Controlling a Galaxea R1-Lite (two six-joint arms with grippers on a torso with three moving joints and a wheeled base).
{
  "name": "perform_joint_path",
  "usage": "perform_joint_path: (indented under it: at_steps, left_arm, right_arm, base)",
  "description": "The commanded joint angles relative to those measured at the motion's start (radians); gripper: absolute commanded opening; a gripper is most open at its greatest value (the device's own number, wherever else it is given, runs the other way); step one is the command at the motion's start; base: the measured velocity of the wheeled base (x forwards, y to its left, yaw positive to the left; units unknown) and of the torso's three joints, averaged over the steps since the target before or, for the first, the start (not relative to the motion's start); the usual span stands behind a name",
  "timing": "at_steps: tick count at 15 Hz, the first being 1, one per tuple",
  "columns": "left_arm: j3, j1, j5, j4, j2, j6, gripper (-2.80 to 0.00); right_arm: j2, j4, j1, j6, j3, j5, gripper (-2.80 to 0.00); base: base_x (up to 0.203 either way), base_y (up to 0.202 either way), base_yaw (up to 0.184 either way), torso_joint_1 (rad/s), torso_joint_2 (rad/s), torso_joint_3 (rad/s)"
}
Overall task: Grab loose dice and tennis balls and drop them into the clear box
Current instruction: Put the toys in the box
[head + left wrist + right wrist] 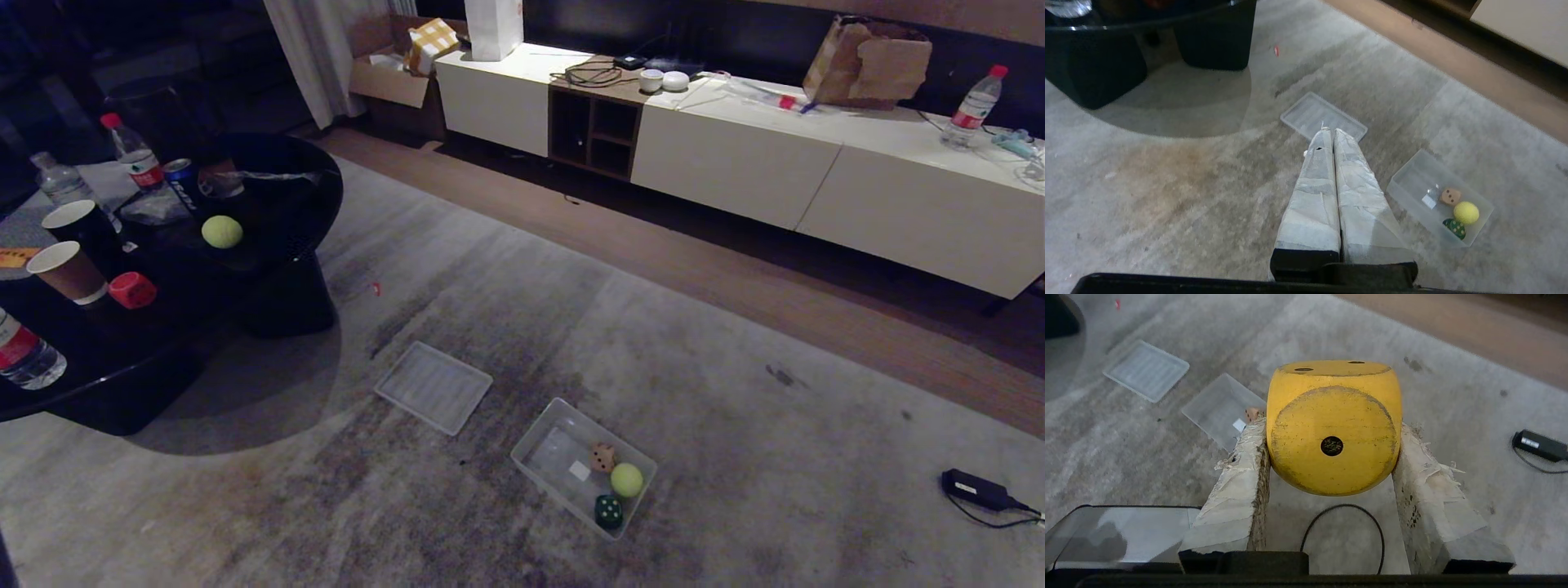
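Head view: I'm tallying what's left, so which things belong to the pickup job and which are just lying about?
Job: clear box, brown die, green die, tennis ball in box, tennis ball on table, red die.

Lying about: lid, cups, bottles, charger.

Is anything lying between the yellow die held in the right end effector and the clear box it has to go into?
Nothing visible. The right end effector holds the yellow die above bare carpet; the clear box sits open-topped beyond it, its lid flat on the rug apart from it.
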Motion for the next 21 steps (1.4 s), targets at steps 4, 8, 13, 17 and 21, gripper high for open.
perform_joint_path:
  at_steps: [4,8,13,17,21]
  left_arm:
    - [0.0,0.0,0.001,0.0,0.0,-0.001,-2.8]
    - [0.0,0.0,0.001,0.0,0.001,-0.001,-2.8]
    - [0.0,0.0,0.001,0.0,0.0,-0.001,-2.8]
    - [0.0,0.0,0.001,0.0,0.001,-0.001,-2.8]
    - [0.0,0.0,0.001,0.0,0.001,-0.001,-2.8]
  right_arm:
    - [0.001,0.001,0.0,0.0,0.0,0.0,-2.8]
    - [0.001,0.001,0.0,0.0,0.0,0.0,-2.8]
    - [0.001,0.001,0.0,0.0,0.0,0.0,-2.8]
    - [0.001,0.002,0.0,0.0,0.0,0.0,-2.8]
    - [0.001,0.001,0.0,-0.001,0.0,0.0,-2.8]
  base:
    - [0.0,0.0,0.0,0.006,0.0,-0.196]
    - [0.0,0.0,0.0,-0.001,0.0,-0.2]
    - [0.0,0.0,0.0,0.003,0.0,-0.196]
    - [0.0,0.0,0.0,0.003,0.0,-0.197]
    - [0.0,0.0,0.0,0.003,0.0,-0.198]
